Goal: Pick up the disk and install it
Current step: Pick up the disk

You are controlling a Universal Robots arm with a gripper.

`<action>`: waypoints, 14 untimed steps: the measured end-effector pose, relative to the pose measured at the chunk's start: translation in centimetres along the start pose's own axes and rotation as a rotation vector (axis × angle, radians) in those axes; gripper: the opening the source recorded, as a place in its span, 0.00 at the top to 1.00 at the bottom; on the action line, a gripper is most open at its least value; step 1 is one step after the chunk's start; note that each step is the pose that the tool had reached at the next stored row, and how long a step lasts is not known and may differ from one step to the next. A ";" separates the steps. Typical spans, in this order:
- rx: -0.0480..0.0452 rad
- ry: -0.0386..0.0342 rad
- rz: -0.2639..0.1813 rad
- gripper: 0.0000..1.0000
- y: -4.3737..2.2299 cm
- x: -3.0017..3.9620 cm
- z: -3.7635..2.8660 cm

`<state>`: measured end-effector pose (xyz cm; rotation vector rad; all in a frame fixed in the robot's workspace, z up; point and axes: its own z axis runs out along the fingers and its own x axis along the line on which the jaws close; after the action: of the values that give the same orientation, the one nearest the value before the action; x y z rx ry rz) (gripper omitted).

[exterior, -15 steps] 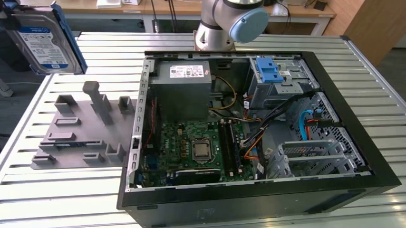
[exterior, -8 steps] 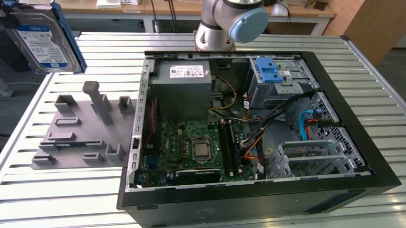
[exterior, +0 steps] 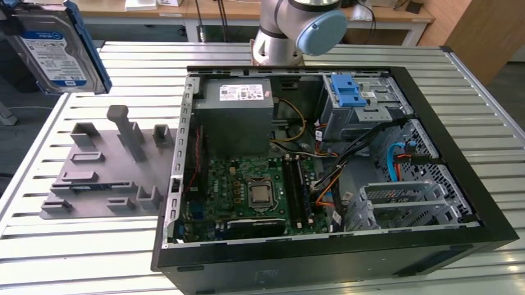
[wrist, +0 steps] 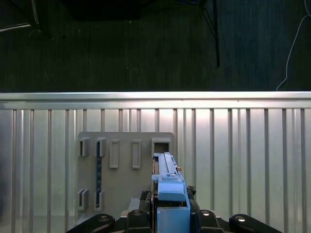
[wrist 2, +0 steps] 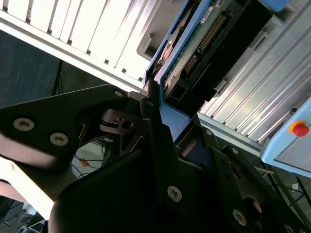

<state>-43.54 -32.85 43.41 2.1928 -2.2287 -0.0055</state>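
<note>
Exterior view: the disk (exterior: 56, 52) hangs in the air at the exterior view's far left, label facing the camera, blue frame along its edges, well apart from the open computer case (exterior: 459, 246). The case lies on its side on a slatted metal table (exterior: 107, 258). Inside it sit a grey box (exterior: 238, 101) with a white sticker and a drive cage (exterior: 355, 97) with a blue latch. A grey slotted holder (exterior: 90, 172) lies on the table just beside the case, below the disk. The arm (exterior: 296, 27) rises behind the case. Second wrist view: the gripper (wrist 2: 171, 121) is closed on the disk (wrist 2: 199, 43), black fingers (wrist 2: 155, 131) pressed against the blue frame; the exact contact on the far side is hard to make out. First wrist view: looking down past the gripper (wrist: 167, 216), the disk (wrist: 166, 174) shows edge-on above the holder (wrist: 121, 141) and the table (wrist: 243, 160).
</note>
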 end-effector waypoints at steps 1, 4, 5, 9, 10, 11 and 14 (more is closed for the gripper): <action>0.0001 -0.0001 0.000 0.64 0.00 0.00 -0.02; 0.0000 0.0000 0.000 0.64 0.00 0.00 -0.10; 0.0000 0.0000 0.000 0.64 0.00 0.00 -0.13; 0.0000 0.0000 0.000 0.64 0.00 0.00 -0.26; 0.0000 0.0000 0.000 0.64 0.00 0.00 -0.29; 0.0000 0.0000 0.000 0.64 0.00 0.00 -0.32; 0.0000 0.0000 0.000 0.64 0.01 0.00 -0.39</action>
<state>-43.54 -32.85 43.80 2.1927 -2.2287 -0.0055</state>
